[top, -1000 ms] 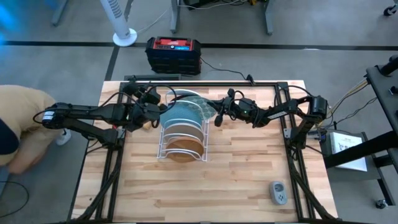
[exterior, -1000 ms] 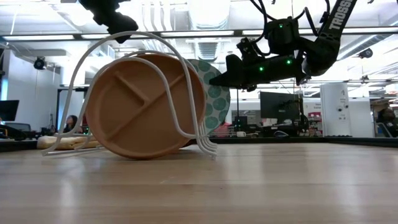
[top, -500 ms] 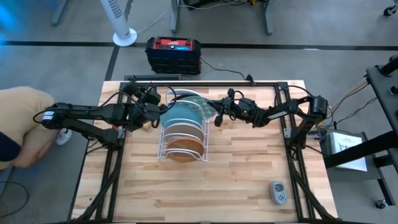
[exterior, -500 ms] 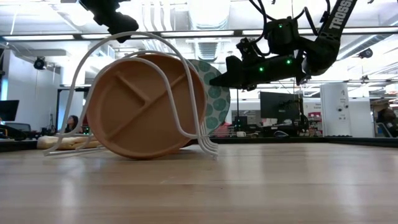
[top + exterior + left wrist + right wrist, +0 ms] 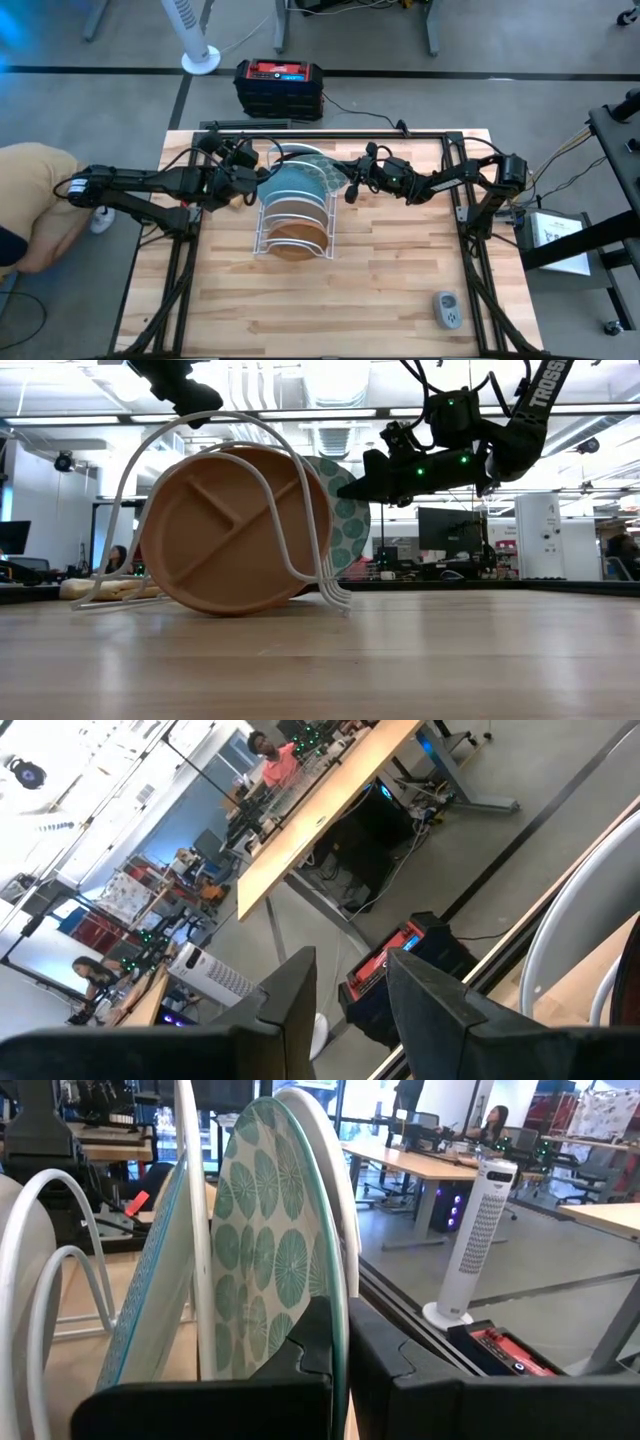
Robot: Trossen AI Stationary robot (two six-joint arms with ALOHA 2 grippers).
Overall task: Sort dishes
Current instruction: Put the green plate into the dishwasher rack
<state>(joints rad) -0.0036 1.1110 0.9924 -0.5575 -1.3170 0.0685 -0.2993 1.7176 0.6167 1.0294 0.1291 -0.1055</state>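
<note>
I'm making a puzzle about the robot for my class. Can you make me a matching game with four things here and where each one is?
Things:
1. brown divided plate
2. teal dotted plate
3. right end effector
4. grey remote

Places:
A. lying flat near the table's front right corner
B. front slot of the white wire rack
C. fingers either side of a plate's rim
D. standing near the rack's back

Pairs: 1-B, 2-D, 3-C, 4-A

Plates (image 5: 292,200) stand in the rack (image 5: 262,240), between both arms
</note>
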